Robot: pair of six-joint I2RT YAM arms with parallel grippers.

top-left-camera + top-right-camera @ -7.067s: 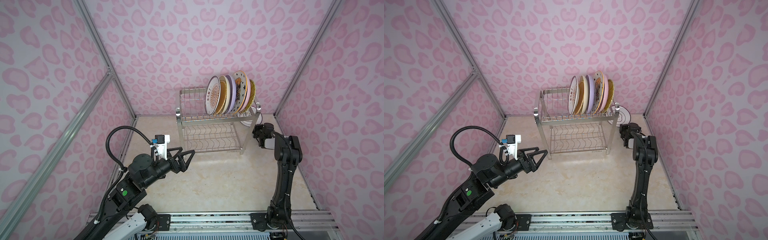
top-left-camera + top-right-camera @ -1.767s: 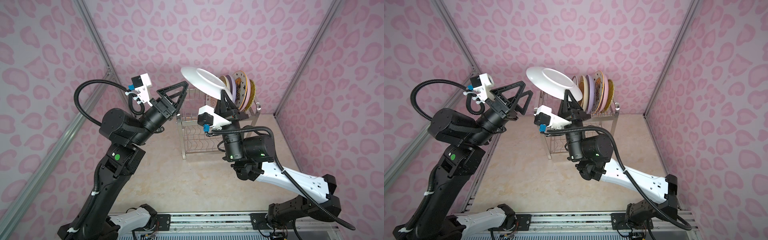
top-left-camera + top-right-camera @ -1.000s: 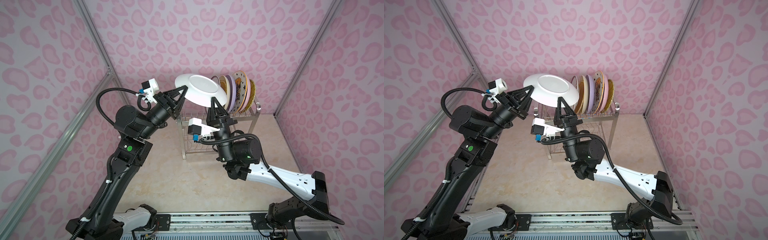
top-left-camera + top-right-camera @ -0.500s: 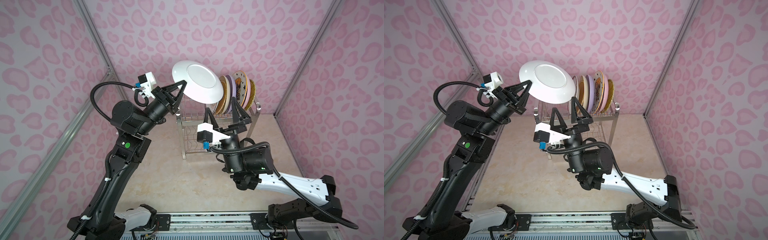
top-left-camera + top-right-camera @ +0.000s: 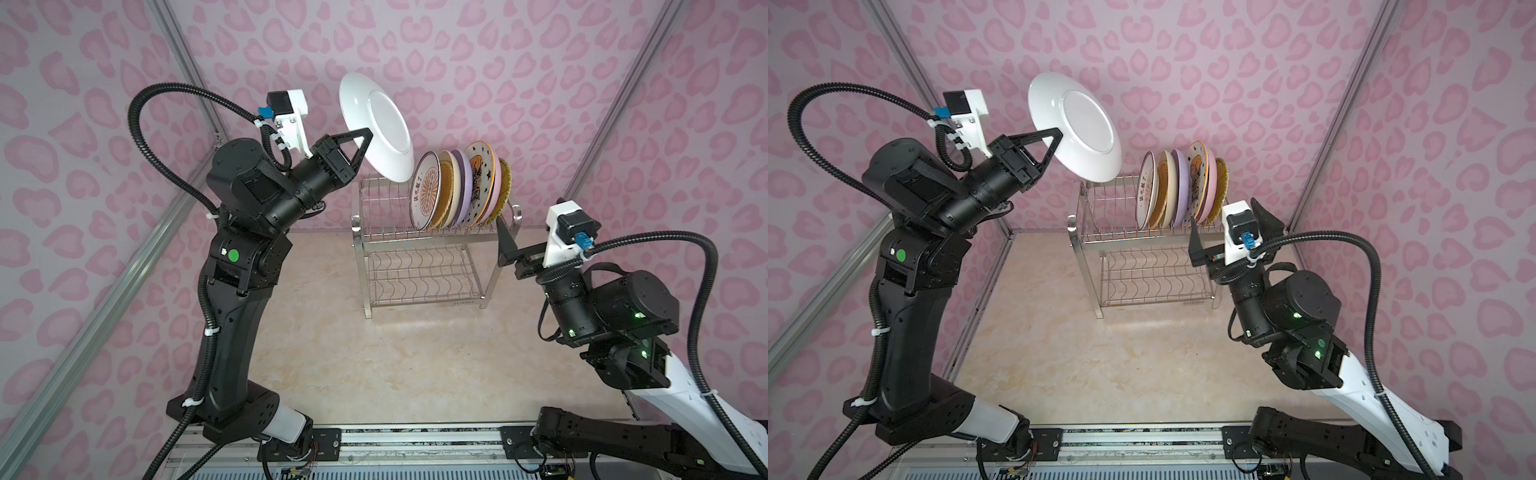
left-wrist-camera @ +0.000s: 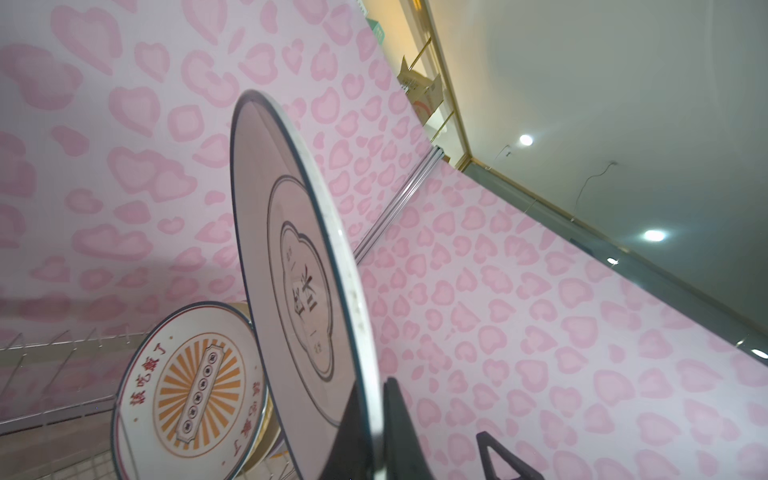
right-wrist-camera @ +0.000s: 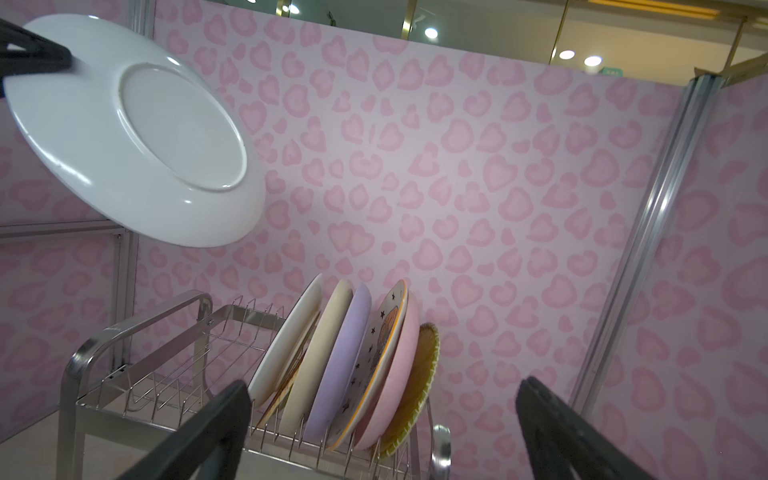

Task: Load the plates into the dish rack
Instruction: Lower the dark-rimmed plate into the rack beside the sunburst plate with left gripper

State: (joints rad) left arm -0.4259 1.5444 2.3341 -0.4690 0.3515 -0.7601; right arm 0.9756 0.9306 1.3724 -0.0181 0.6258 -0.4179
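One plate (image 5: 376,124), rim clamped in your left hand (image 5: 368,143), hangs tilted above and left of the free prongs of the dish rack (image 5: 358,232), while your right hand (image 5: 1230,232) gapes empty.

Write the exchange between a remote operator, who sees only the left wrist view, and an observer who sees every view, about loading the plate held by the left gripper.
Operator: Where is the right gripper?
Observer: In a top view the right gripper stands open and holds nothing, beside the right end of the dish rack.
Operator: Where can my held plate go?
Observer: The racked plates fill the right part of the top tier; the prongs to their left are free.
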